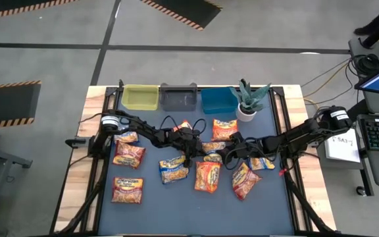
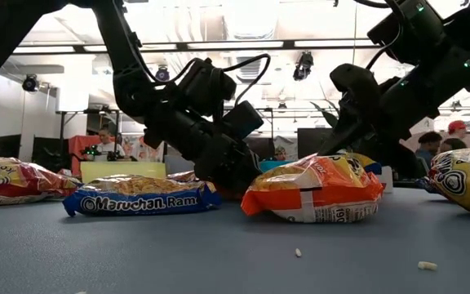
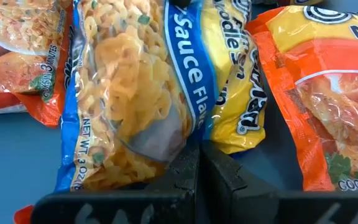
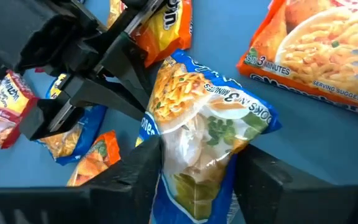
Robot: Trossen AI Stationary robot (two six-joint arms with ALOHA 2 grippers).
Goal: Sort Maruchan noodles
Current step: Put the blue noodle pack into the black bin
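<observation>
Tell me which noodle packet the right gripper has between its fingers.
The blue-and-yellow packet at mid-table: the right gripper straddles its end, unlike the orange packets lying loose nearby.

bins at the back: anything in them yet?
Empty, as far as the high view shows: the yellow-green bin, grey bin and blue bin show bare insides, and every noodle packet visible lies on the mat.

Blue-topped table (image 1: 275, 197): scattered Maruchan noodles (image 1: 128, 189), three bins (image 1: 177, 97), potted plant (image 1: 247, 102).

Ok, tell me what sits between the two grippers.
A yellow-and-blue noodle packet: the right wrist view shows it between the right gripper's closing fingers, with the shut left gripper just beyond it.
</observation>
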